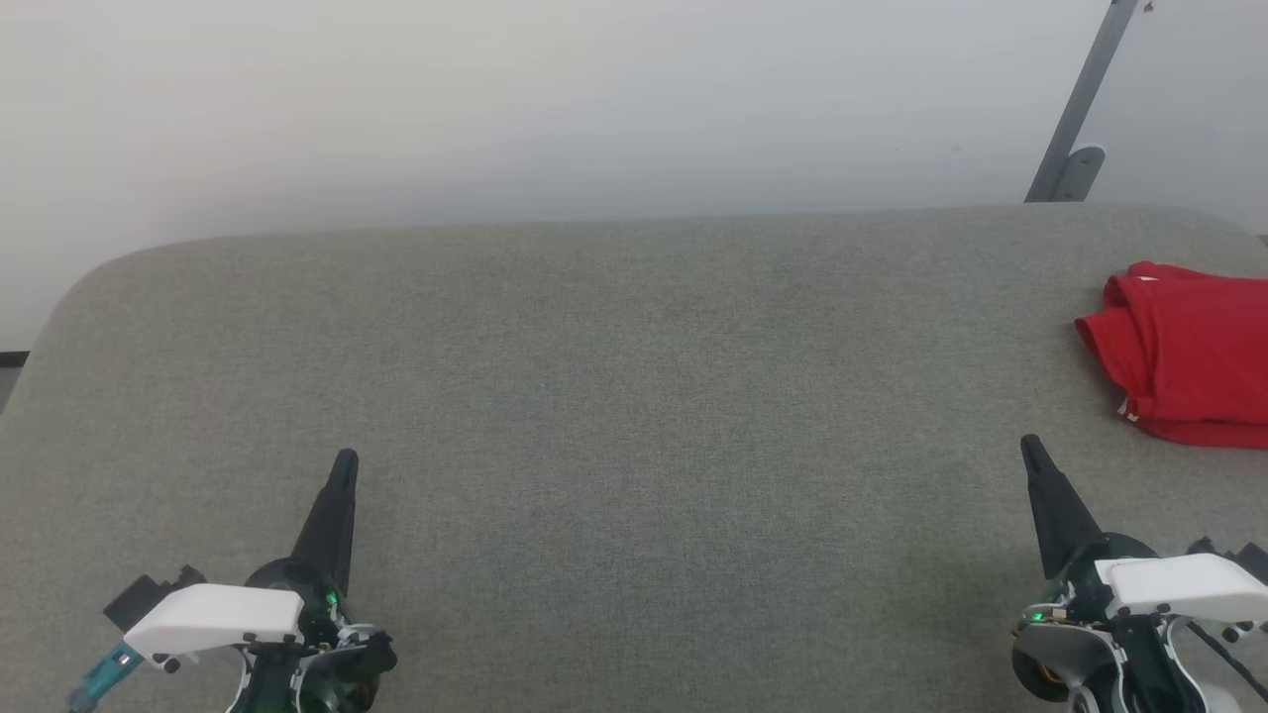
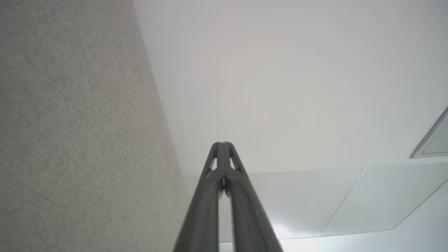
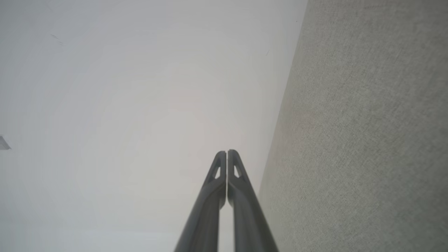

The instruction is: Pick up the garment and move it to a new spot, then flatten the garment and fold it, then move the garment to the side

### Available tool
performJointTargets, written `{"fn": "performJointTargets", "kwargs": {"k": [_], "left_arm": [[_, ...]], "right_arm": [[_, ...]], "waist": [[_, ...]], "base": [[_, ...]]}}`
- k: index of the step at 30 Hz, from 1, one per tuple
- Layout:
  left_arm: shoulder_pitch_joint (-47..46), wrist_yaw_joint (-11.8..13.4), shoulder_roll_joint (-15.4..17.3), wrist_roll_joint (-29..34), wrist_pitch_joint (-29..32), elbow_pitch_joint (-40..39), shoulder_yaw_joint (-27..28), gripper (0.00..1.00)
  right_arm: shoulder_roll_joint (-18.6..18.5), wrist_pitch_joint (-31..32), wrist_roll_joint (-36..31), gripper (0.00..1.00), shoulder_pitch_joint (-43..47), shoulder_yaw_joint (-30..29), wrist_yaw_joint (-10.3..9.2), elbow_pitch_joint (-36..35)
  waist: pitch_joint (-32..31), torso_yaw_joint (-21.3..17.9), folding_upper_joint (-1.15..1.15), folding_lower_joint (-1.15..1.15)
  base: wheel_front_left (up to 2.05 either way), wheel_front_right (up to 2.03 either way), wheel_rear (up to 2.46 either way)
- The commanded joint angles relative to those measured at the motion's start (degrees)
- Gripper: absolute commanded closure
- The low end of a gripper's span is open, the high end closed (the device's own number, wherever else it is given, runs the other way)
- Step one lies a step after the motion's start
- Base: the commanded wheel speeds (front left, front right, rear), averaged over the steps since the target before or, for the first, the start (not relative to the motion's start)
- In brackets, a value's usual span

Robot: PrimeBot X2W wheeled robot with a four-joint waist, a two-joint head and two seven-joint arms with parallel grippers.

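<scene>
The garment (image 1: 1184, 347) lies in soft folds at the right edge of the worktop (image 1: 634, 396). It looks thin, light and limp; a pinch on its near folded edge should hold. The left claw (image 1: 344, 463) and right claw (image 1: 1031, 448) sit near, both closed tight, holding nothing.

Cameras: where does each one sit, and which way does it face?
Head view: on the head, facing forward and down at the grey table and red T-shirt; left gripper and right gripper show, shut.
Left wrist view: on the left wrist, along its fingers, past the table to a white wall.
Right wrist view: likewise, right wrist, own fingers; shares table and wall.
</scene>
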Motion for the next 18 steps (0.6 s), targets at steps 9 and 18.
{"fn": "performJointTargets", "kwargs": {"k": [9, 18], "left_arm": [[-0.7, 0.0, -0.2, -1.9, 0.6, 0.1, -0.2, 1.00], [-0.7, 0.0, -0.2, -1.9, 0.6, 0.1, -0.2, 1.00]], "right_arm": [[0.4, 0.5, 1.7, 1.00, -0.3, 0.1, 0.02, -0.3], [0.4, 0.5, 1.7, 1.00, -0.3, 0.1, 0.02, -0.3]], "waist": [[-0.2, 0.0, 0.00, 0.00], [-0.2, 0.0, 0.00, 0.00]], "base": [[0.00, 0.00, 0.00], [0.00, 0.00, 0.00]]}}
